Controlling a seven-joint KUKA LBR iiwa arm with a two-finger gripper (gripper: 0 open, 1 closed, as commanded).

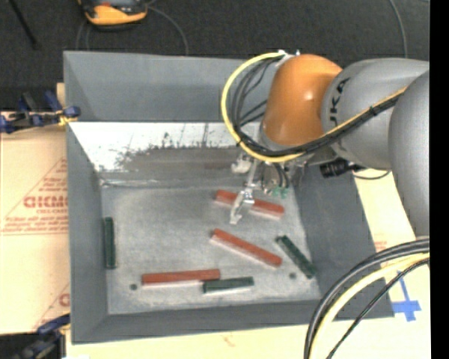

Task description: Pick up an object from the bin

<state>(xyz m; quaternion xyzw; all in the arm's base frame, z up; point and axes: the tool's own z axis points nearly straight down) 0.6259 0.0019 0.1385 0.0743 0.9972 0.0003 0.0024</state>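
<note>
My gripper hangs low in the right half of the bin, under the arm's orange cover. It is right over a short red bar that lies slanted on the bin floor near the back wall; the bar's middle is hidden behind the gripper. A longer red bar lies just in front of it, also slanted. A dark green bar lies to the right of that one, close to the right wall.
Near the front wall lie a long red bar and a dark green bar, almost end to end. Another dark green bar lies along the left wall. The arm comes in over the bin's right rim.
</note>
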